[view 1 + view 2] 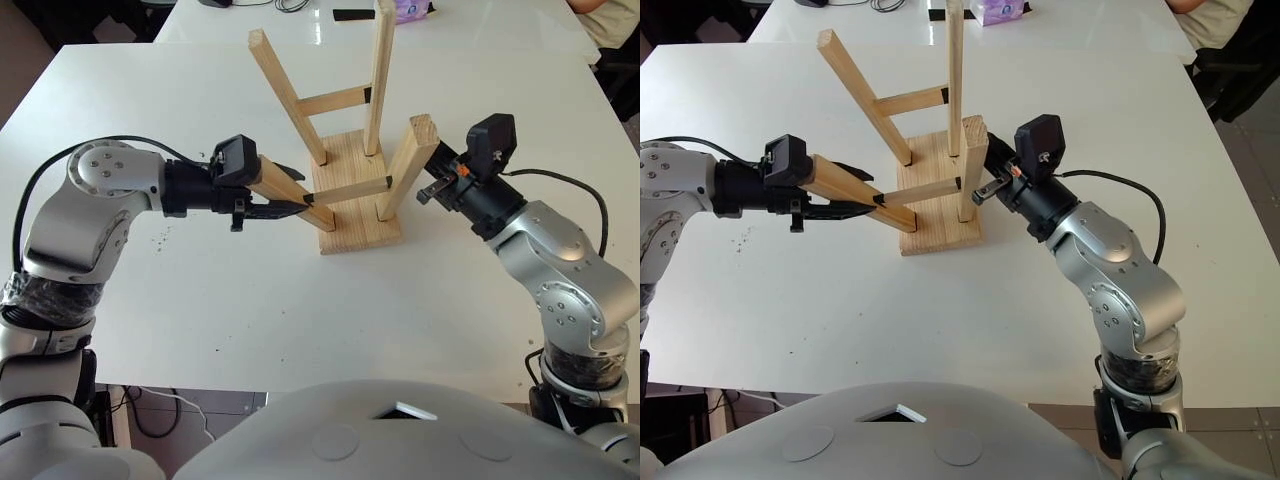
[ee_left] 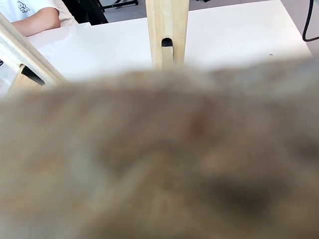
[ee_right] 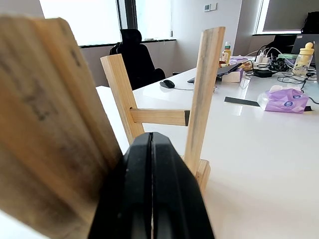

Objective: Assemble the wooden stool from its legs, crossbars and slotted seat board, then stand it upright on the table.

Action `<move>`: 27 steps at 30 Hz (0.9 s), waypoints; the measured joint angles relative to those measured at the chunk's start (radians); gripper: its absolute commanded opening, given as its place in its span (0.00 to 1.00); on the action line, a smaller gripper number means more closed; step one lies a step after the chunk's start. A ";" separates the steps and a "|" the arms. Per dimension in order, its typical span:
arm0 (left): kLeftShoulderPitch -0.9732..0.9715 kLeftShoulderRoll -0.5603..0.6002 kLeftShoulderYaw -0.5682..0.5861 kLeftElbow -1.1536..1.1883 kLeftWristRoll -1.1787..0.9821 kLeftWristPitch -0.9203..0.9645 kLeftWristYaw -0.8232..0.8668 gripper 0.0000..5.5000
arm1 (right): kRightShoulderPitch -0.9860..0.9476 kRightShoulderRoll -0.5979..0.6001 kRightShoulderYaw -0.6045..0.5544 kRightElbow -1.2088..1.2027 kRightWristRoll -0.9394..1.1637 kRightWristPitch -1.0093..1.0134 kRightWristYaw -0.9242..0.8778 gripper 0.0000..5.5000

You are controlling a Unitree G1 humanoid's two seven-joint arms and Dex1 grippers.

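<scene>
While the stool stood upside down, its seat board (image 1: 362,232) lay flat on the surface (image 1: 300,330), well in from the near edge, with bare room in front and to both sides. On the board's near left, the left tool (image 1: 290,192) pinched the near-left leg (image 1: 272,180), which leaned steeply outward and looked seated. On the near right, the right tool (image 1: 432,190), its fingers pressed together, lay against the near-right leg (image 1: 405,170). A near crossbar (image 1: 350,190) joined these two. Beyond them the far legs (image 1: 378,80) rose from the board with a far crossbar (image 1: 335,100) between them. By my reading most joints were made; turning the stool over remained. Far beyond the board, a tissue pack (image 1: 412,10) lay well clear.
</scene>
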 measured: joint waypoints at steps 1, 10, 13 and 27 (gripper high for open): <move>0.006 0.002 0.004 -0.007 0.000 0.000 -0.001 0.37 | 0.008 -0.014 0.002 -0.001 0.000 -0.006 0.008 0.00; -0.006 -0.032 0.014 -0.010 0.007 0.029 0.004 0.37 | 0.032 -0.088 0.038 0.084 -0.044 -0.015 0.078 0.00; -0.005 -0.065 0.023 -0.019 0.011 0.041 0.034 0.37 | 0.030 -0.091 0.035 0.109 -0.061 -0.027 0.085 0.00; 0.001 -0.161 0.140 -0.036 -0.050 0.092 0.152 0.69 | 0.042 -0.068 0.038 0.153 -0.063 -0.032 0.157 0.00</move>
